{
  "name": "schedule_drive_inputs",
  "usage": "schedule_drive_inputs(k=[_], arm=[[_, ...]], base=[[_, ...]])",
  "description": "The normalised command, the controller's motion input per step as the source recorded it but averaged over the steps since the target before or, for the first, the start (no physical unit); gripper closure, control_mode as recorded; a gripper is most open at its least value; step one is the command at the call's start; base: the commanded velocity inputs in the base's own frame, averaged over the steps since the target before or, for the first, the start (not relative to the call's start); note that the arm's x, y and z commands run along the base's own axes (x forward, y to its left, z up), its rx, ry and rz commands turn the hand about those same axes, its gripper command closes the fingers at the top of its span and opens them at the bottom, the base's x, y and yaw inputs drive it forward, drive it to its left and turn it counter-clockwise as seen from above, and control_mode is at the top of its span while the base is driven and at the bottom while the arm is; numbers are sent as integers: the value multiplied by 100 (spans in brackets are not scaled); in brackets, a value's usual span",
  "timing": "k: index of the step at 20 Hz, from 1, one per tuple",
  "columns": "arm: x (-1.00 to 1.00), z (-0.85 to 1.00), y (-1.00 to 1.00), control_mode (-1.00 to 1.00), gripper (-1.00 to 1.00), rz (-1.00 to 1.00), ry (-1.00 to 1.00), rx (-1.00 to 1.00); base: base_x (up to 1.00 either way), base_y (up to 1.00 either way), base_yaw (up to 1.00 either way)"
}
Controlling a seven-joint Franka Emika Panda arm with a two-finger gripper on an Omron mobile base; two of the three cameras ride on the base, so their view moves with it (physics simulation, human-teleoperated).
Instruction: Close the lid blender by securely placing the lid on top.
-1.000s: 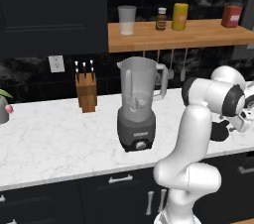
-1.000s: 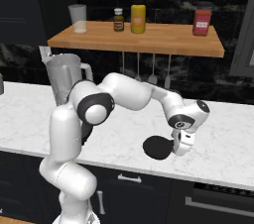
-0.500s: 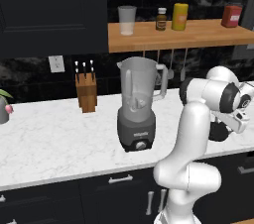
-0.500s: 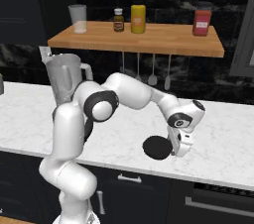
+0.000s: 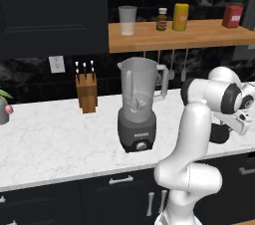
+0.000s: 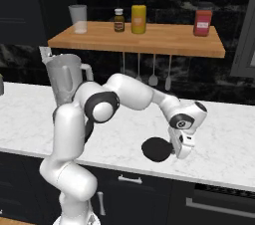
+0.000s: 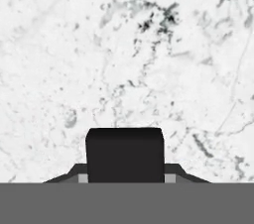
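The blender (image 5: 138, 104) stands on the white marble counter, its clear grey jar open at the top; it also rises behind the arm (image 6: 64, 77). The lid (image 6: 157, 149), a flat black disc, lies low on the counter to the blender's right, near the front edge, and appears as a dark shape by the hand (image 5: 219, 133). My gripper (image 6: 178, 150) points down at the lid's right edge and is shut on it. In the hand view a black block of the lid (image 7: 124, 151) sits between the jaws over the marble.
A wooden shelf (image 5: 199, 35) above the counter holds a glass cup (image 5: 127, 20), a small brown bottle, a yellow can and a red jar (image 5: 232, 16). A knife block (image 5: 87, 92) stands left of the blender. Utensils hang under the shelf (image 6: 153, 72).
The gripper has sunk a little onto the lid's edge and its jaws have closed on it. The lid has shifted slightly and the blender has stayed in place.
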Motion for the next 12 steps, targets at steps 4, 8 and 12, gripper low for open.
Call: schedule_drive_inputs(k=[4,8,12], arm=[[-35,12,2,-100,100,-1,-10,2],[-14,73,18,-100,100,-11,-13,1],[-27,62,22,-100,100,-16,-16,5]], base=[[0,0,0],[0,0,0],[0,0,0]])
